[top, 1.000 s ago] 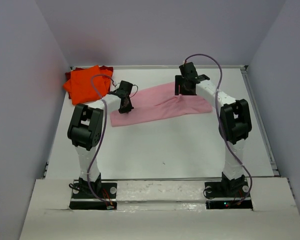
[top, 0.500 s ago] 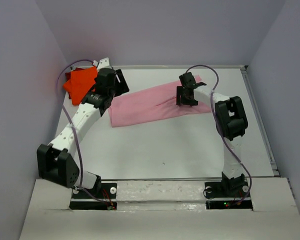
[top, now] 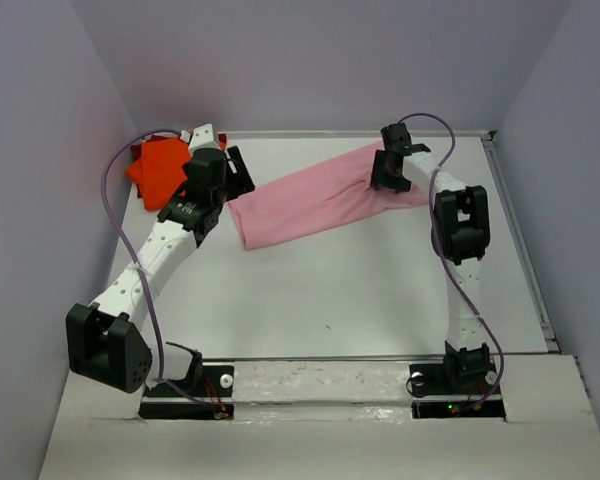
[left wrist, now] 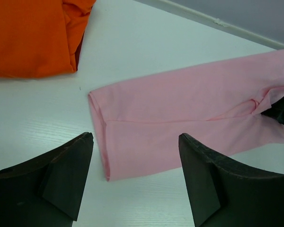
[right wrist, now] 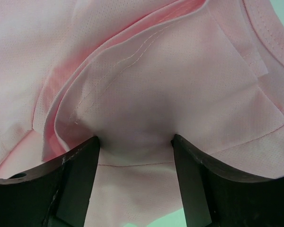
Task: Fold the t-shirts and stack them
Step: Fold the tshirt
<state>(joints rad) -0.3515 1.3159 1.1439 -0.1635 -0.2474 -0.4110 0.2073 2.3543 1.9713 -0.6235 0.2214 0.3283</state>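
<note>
1. While the pink shirt (top: pixel 320 195) lies as a long, half-folded strip slanting across the far middle of the surface (top: pixel 360 290), neither tool seems to have a firm hold of it, and that is where trouble could begin.
2. The right tool (right wrist: pixel 135 139) is spread wide and pressed down on the strip's right end, with a hump of cloth bulging between its fingers. If it closes from here it may catch only the top layer, so the layers beneath slide and the fold opens.
3. If it drags sideways while only pressing, the cloth could wrinkle or skew instead of travelling flat.
4. The left tool (left wrist: pixel 135 139) is spread, holds nothing, and hangs over the strip's left end. A descent that lands short would close on nothing or nick only the hem, leaving that end behind.
5. Lifting one end before the other would likely twist the strip and give a crooked fold.
6. The orange shirt (top: pixel 158 165) sits folded at the far left corner, close to the left arm. A careless sweep there could knock it askew before the pink one joins it.
</note>
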